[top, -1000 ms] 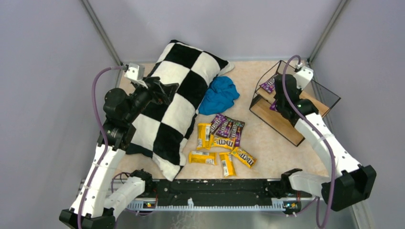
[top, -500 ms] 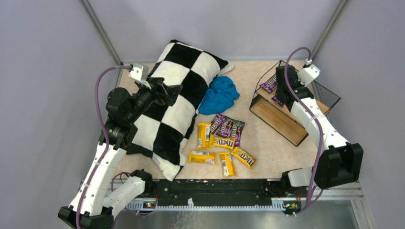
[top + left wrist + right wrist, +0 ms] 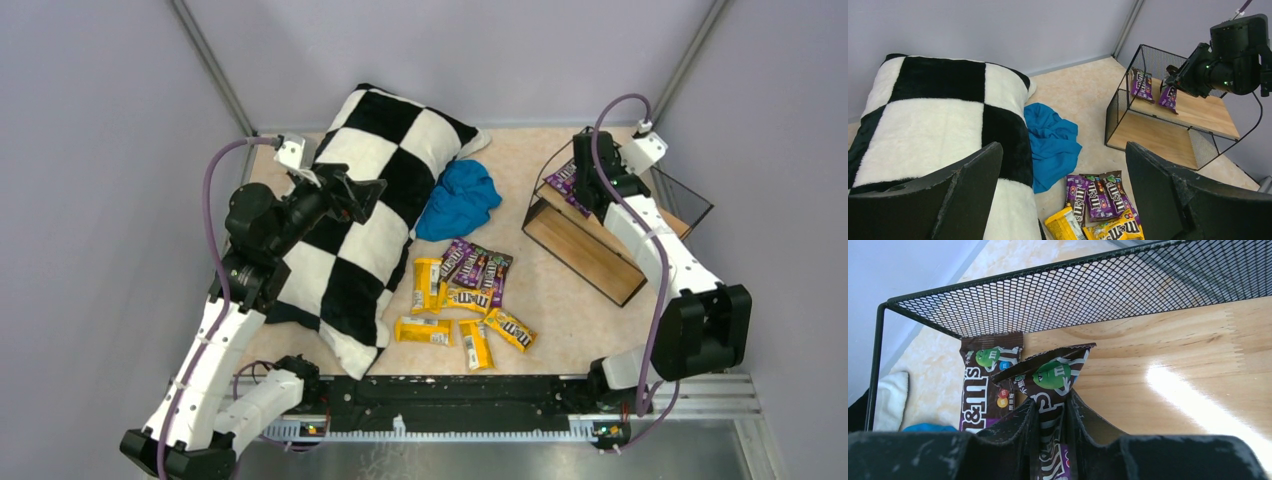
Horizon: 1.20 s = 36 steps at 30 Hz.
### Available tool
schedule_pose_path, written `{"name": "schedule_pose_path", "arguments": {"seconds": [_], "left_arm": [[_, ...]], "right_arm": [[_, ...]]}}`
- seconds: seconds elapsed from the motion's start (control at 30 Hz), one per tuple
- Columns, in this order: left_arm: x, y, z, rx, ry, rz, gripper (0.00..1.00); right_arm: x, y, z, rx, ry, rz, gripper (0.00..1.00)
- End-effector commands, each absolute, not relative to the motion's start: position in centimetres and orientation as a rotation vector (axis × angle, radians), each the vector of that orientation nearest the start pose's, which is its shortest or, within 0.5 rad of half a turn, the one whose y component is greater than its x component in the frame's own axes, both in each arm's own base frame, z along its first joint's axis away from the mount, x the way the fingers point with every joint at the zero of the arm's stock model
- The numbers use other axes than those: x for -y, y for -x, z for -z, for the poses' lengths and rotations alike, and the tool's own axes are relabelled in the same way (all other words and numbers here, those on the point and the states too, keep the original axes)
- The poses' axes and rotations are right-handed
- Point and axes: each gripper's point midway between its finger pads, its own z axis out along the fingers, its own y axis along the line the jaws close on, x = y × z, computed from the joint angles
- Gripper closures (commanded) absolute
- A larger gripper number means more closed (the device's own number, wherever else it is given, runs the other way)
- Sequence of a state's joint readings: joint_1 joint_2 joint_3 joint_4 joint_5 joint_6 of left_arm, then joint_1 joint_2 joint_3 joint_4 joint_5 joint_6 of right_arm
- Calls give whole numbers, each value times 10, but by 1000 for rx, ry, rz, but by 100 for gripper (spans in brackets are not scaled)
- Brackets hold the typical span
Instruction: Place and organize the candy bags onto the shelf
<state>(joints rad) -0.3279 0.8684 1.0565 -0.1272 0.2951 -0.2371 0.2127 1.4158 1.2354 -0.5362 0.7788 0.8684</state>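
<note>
The shelf [image 3: 585, 255] stands at the right, with wooden boards in a black wire frame [image 3: 998, 282]. One dark purple candy bag [image 3: 979, 385] lies flat at the far left corner of its top board [image 3: 1168, 365]. My right gripper [image 3: 1052, 407] is shut on a second dark purple bag [image 3: 1055, 372] and holds it just over the top board beside the first; both show in the left wrist view [image 3: 1168, 97]. Several yellow and purple bags [image 3: 465, 290] lie in a loose pile on the table. My left gripper [image 3: 1063, 147] is open and empty, high above the pillow.
A black-and-white checkered pillow [image 3: 370, 200] lies across the left half of the table. A crumpled blue cloth [image 3: 460, 200] lies between the pillow and the shelf. Grey walls close in the back and sides.
My right gripper has carried the purple bag slightly back over the shelf's top board, beside the bag lying there. My left gripper has drifted slightly right.
</note>
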Motion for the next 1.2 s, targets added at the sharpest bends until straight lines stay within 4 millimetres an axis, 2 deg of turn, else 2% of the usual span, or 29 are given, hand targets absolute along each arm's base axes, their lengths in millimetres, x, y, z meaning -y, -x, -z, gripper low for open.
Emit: {"name": "schedule_pose_path", "arguments": {"seconds": [0.0,0.17,0.5,0.6,0.73,0.8,0.83,0.93,1.03,1.17], "left_arm": [[163,-285,-402,-1480,-327,670,1],[164,-285,-402,-1482,-329,671,2],[164,-283,-402,-1476,-330,677,2],[166,-281,-404,-1471,-336,692,2],[168,-283,-401,-1479,-341,699,2],[169,-285,-398,-1490,-339,704,2],[170,-284,-399,-1490,-343,711,2],[173,-282,-399,-1486,-356,732,1],[175,-286,-393,-1508,-355,732,2],[176,-284,-395,-1500,-365,745,1]], "right_arm": [[22,-409,-241,-1735,-1041,217,77],[23,-410,-241,-1731,-1041,220,70],[18,-404,-258,-1751,-926,182,31],[17,-399,-265,-1757,-872,165,21],[7,-392,-272,-1792,-778,106,14],[0,-390,-276,-1811,-712,72,14],[-2,-388,-278,-1812,-687,56,18],[-4,-388,-288,-1773,-613,40,39],[-4,-397,-294,-1743,-561,24,42],[0,-413,-288,-1754,-536,-35,44]]}}
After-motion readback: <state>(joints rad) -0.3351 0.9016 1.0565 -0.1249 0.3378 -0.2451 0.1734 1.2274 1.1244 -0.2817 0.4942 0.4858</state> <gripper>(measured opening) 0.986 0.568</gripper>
